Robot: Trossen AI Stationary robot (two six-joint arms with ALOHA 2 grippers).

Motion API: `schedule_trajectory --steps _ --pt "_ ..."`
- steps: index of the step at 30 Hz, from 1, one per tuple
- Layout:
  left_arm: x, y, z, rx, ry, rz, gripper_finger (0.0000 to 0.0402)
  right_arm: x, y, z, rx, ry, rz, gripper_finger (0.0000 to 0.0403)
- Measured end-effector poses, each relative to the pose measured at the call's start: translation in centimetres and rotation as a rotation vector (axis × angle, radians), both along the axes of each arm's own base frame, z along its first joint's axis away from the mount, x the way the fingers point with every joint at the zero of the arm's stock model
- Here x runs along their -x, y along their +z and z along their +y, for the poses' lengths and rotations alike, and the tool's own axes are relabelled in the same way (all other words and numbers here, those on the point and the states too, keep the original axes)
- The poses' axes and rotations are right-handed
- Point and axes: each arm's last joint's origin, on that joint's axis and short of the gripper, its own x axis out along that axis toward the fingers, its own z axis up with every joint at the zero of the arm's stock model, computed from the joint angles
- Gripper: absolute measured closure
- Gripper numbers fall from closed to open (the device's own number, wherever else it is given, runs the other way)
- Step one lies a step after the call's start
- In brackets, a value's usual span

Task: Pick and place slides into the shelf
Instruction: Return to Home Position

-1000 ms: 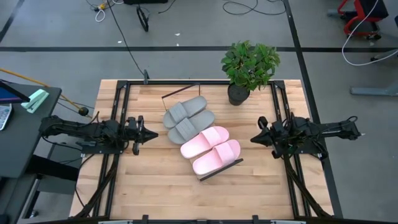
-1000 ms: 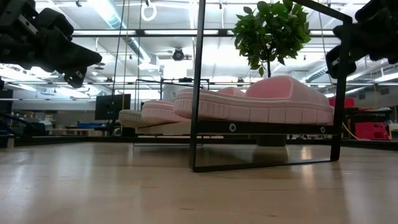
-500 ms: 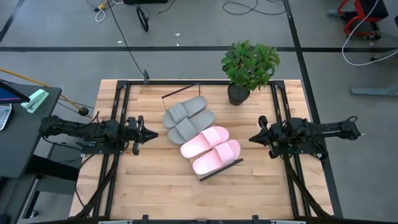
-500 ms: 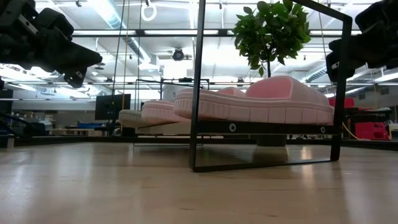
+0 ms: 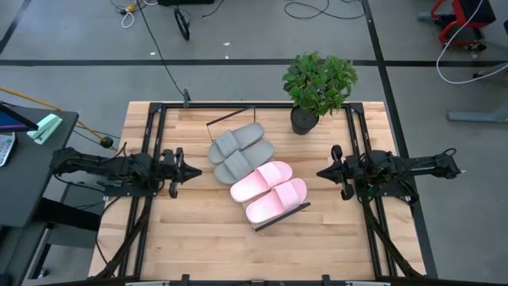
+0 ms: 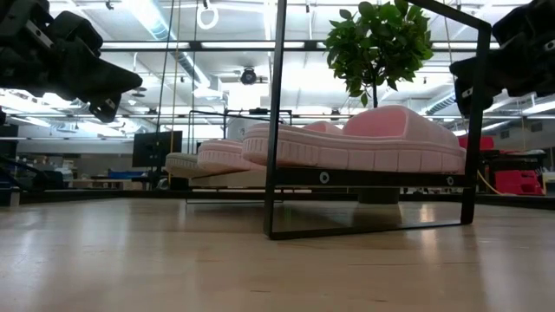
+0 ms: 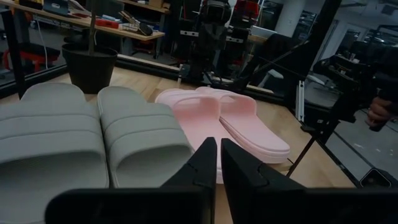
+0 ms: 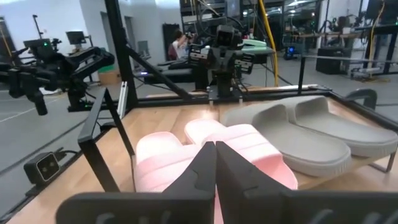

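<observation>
Over the left side of the wooden tabletop [image 5: 198,238], the left gripper [image 5: 190,170] is held with its fingers drawn almost together, nothing gripped. Opposite, the right gripper [image 5: 324,173] is seen with its fingers pressed together, likewise empty. Between them, two soft grey slide sandals [image 5: 238,151] and two pale pink slide sandals [image 5: 270,191] are laid side by side on the light-wood shelf [image 5: 279,217] with black metal end frames.

slides [image 5: 257,172] on shelf [image 5: 282,215] | plant [image 5: 319,83] behind | left arm [image 5: 119,168], right arm [image 5: 401,168] flanking

pink slides [image 6: 381,139] on shelf [image 6: 373,178] | plant [image 6: 379,39] behind | tabletop [image 6: 260,269] below
</observation>
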Motion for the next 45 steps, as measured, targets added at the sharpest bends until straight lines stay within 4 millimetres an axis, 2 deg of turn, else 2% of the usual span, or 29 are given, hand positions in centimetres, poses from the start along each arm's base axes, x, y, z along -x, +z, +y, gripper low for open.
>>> schedule_trajectory --steps 7,23,35,45 --pt "0.0 0.0 0.0 0.0 0.0 0.0 0.0362 0.0 -0.18 0.0 -0.154 0.0 0.035 0.0394" --pt "0.0 0.0 0.0 0.0 0.0 0.0 0.0379 0.0 -0.22 0.0 -0.148 -0.001 0.039 0.0385" --pt "0.0 0.0 0.0 0.0 0.0 0.0 0.0361 0.0 -0.25 0.0 -0.147 -0.001 0.04 0.0386" --pt "0.0 0.0 0.0 0.0 0.0 0.0 0.0373 0.0 -0.25 0.0 -0.147 -0.001 0.041 0.0385"
